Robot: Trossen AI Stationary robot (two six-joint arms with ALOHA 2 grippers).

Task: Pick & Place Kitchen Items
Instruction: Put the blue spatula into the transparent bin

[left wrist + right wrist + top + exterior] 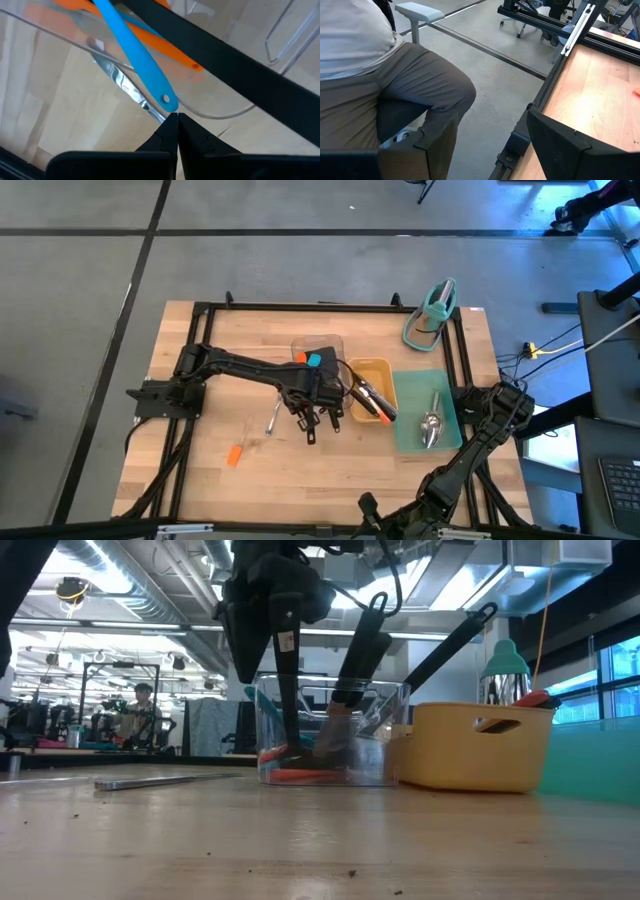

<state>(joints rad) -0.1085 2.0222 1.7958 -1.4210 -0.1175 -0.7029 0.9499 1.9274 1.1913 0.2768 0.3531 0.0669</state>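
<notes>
Hovering over the near edge of the clear tray (pixel 318 355) at table centre: left gripper (pixel 318 420), fingers (pixel 167 135) pressed together in the left wrist view and pinching nothing visible. Showing in that wrist view: one blue spatula (pixel 137 55) and one orange spatula (pixel 165 47) lying crossed inside the clear tray, one black handle (pixel 225 70) slanting across them. Lying loose on the wood in the high view: one steel utensil (pixel 272 420) and one small orange piece (pixel 234 456). Resting in the yellow tray (pixel 372 367): black-handled tongs (pixel 368 398) with orange tips. Sitting in the teal tray (pixel 410 430): one shiny steel spoon (pixel 432 423). Standing at the far corner: one teal stand (pixel 432 315). Waiting folded off the table's right edge: right gripper (pixel 485 150), fingers part open, facing a seated person (pixel 380 75) in its wrist view alone. Rising above the trays in the low view: at least three black handles (pixel 365 650).
</notes>
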